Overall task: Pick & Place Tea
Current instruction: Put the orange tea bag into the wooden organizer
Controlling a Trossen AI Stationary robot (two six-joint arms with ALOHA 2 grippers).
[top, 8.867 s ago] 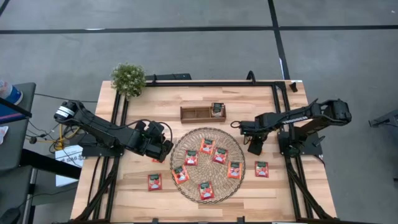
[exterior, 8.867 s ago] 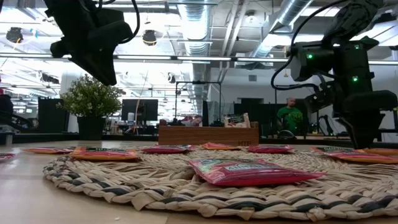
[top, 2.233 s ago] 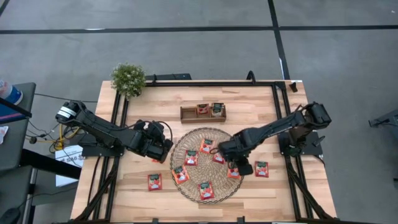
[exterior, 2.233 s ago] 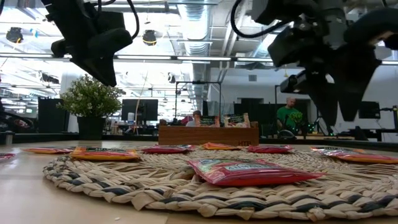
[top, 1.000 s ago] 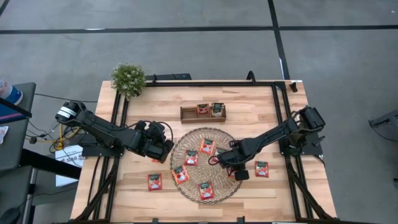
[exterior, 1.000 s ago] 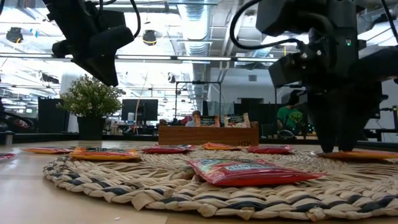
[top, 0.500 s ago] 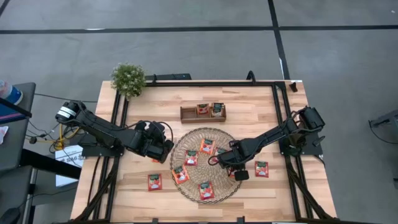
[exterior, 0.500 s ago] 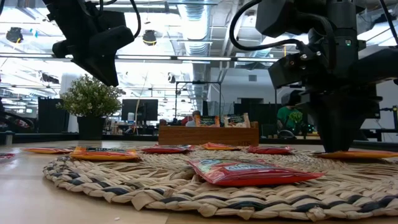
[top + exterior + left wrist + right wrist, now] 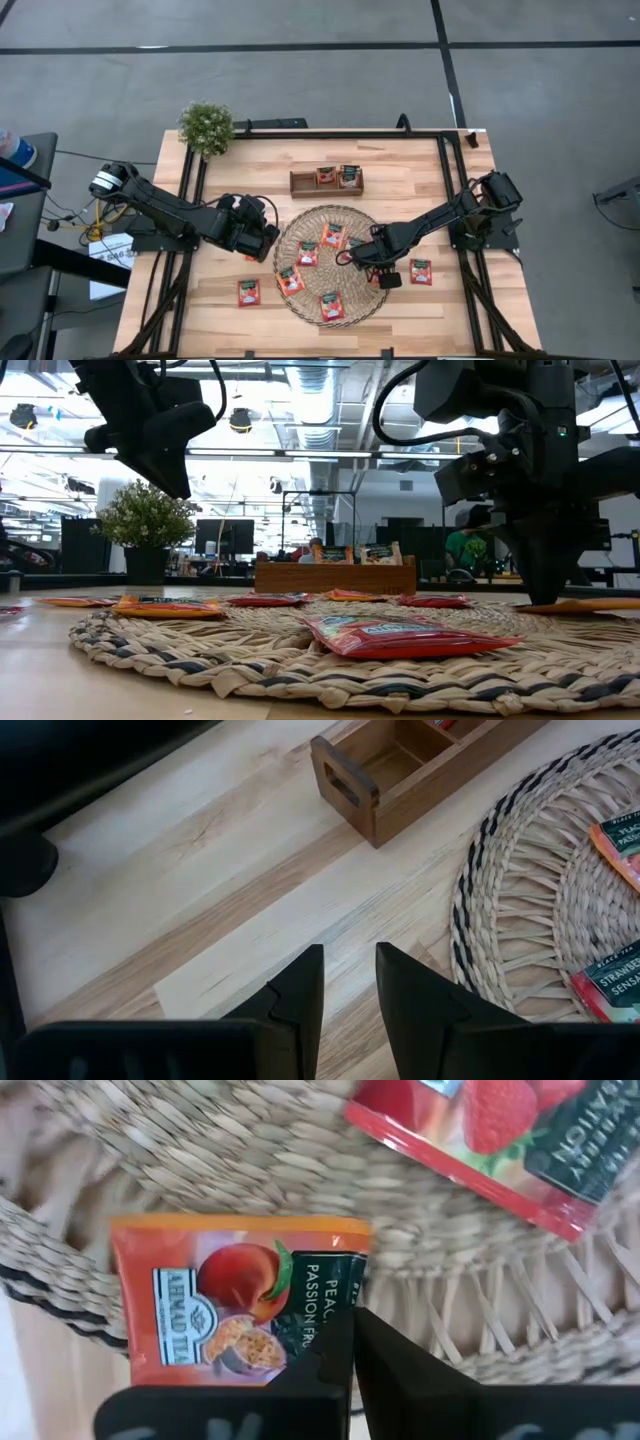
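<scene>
Several red-orange tea sachets (image 9: 330,236) lie flat on the round woven mat (image 9: 300,225). Two sachets lie on the table left of the mat and one (image 9: 421,272) right of it. Two sachets (image 9: 338,176) stand in the brown wooden tray (image 9: 305,183). My right gripper (image 9: 378,274) is low over the mat's right part, shut on an orange peach sachet (image 9: 230,1310). My left gripper (image 9: 350,970) hangs raised over bare table left of the mat, open by a narrow gap and holding nothing. My right gripper pinches the orange sachet at the edge beside its dark print (image 9: 345,1295) between its two fingers. The fingers (image 9: 545,585) come from above, pointing down. The sachet (image 9: 585,603) sticks out sideways from the fingertips, nearly level, just over the mat's rim.
A small potted plant (image 9: 206,126) stands at the table's far left corner. The tray sits beyond the mat, its left compartment (image 9: 392,762) holding nothing. Black frame rails (image 9: 445,170) run along the table's sides. Bare wood shows near the table's near edge.
My right gripper has come down onto the orange sachet at the mat's right part and shut its fingers on it. The sachet now sits a little higher in the low view than it lay a second ago. The left arm has kept still.
</scene>
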